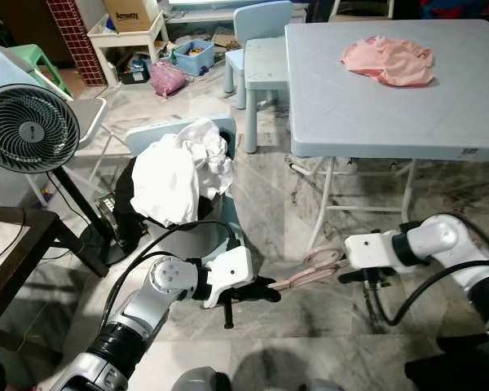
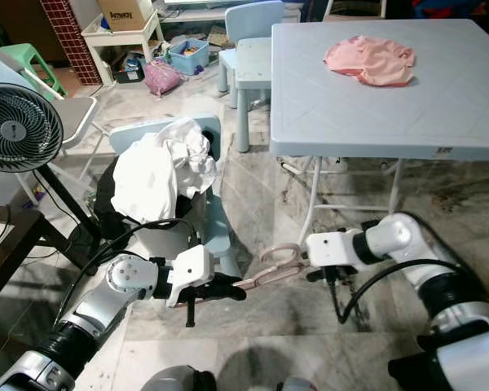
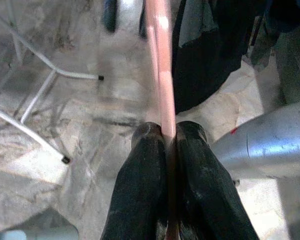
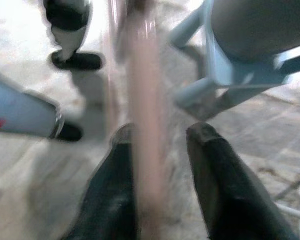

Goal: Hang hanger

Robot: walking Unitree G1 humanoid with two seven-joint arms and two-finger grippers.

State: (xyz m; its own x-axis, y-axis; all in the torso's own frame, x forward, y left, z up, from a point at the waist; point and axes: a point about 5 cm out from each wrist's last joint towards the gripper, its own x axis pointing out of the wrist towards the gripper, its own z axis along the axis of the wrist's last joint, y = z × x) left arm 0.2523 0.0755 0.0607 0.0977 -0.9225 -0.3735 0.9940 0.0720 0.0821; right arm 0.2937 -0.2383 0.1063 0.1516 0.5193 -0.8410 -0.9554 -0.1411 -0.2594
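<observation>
A pink hanger (image 1: 308, 269) is held low over the marble floor between my two grippers. My left gripper (image 1: 267, 290) is shut on one end of it; in the left wrist view the hanger (image 3: 160, 75) runs out from between the pressed fingertips (image 3: 147, 145). At the other end is my right gripper (image 1: 341, 262). In the right wrist view the blurred hanger (image 4: 142, 125) lies between its spread fingers (image 4: 122, 150), close to one and apart from the other.
A light blue chair (image 1: 228, 129) piled with white and black clothes stands just behind my left arm. A standing fan (image 1: 28, 129) and a dark wooden table (image 1: 16, 236) are at the left. The grey folding table (image 1: 391, 106) with a pink garment (image 1: 389, 61) is at the right, its legs (image 1: 322, 204) near the hanger.
</observation>
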